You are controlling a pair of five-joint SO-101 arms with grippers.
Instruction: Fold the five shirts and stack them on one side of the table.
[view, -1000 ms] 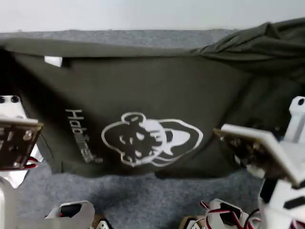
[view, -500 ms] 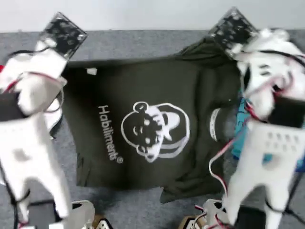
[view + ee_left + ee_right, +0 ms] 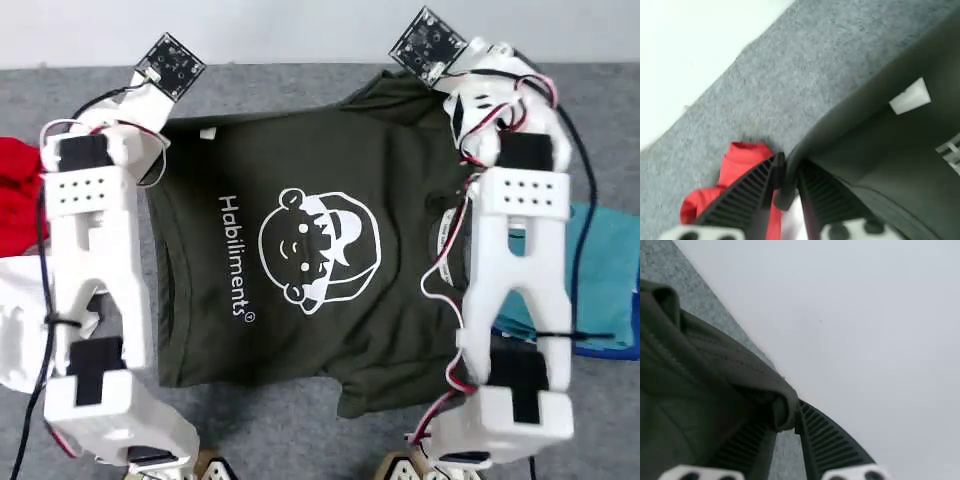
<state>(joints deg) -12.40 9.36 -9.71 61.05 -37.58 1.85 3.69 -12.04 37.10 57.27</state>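
Observation:
A dark green shirt (image 3: 330,210) with a white print is held spread face up, its far edge well above the grey table (image 3: 280,85). My left gripper (image 3: 160,118) is at the shirt's far left corner, shut on the shirt's edge (image 3: 805,150); the dark fingers (image 3: 755,190) pinch the cloth, near a white tag (image 3: 910,96). At the far right corner my right gripper (image 3: 452,92) is shut on a bunched fold of the same shirt (image 3: 715,370), which wraps over its fingers (image 3: 825,435). Both arms stretch along the shirt's sides.
A red shirt (image 3: 20,185) and a white one (image 3: 20,325) lie crumpled at the table's left edge; the red shirt (image 3: 737,167) is just beyond my left fingers. A teal shirt (image 3: 605,285) lies on the right. A white wall (image 3: 865,315) runs behind the table.
Both arms came down from close under the camera and moved in toward each other. The green shirt went with them and is now lower and turned more squarely, its far edge still held above the table.

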